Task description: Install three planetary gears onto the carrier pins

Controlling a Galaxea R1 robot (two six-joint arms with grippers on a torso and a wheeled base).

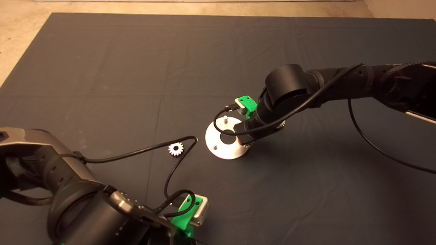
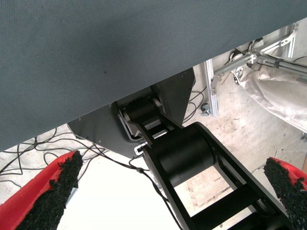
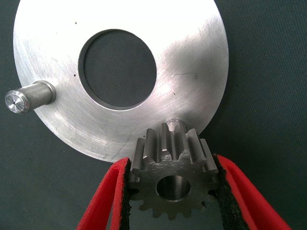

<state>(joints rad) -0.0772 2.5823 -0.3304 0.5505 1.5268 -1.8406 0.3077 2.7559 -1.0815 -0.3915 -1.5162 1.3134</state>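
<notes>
Right gripper (image 3: 170,191) down over the near-right edge of the shiny metal disc (image 1: 218,149) at the middle of the dark mat (image 1: 102,68), red fingers (image 3: 108,196) clamped on either side of a small gear (image 3: 170,177). Held gear poised above a short pin (image 3: 176,123) at the disc's rim, bore close to the pin's top but not seen seated on it. Second pin (image 3: 28,96) upright across the big centre hole, bare. Two bare pins (image 1: 225,118) visible from above, the third hidden under the right arm. Loose gear (image 1: 176,148) flat on the mat to the left of the disc, near it but apart. A little toothed metal peeking out beside the right wrist (image 1: 281,124), too hidden to identify. Left gripper (image 2: 168,191) parked at the mat's lower left edge, fingers spread wide, gripping nothing, floor and cables beyond.
</notes>
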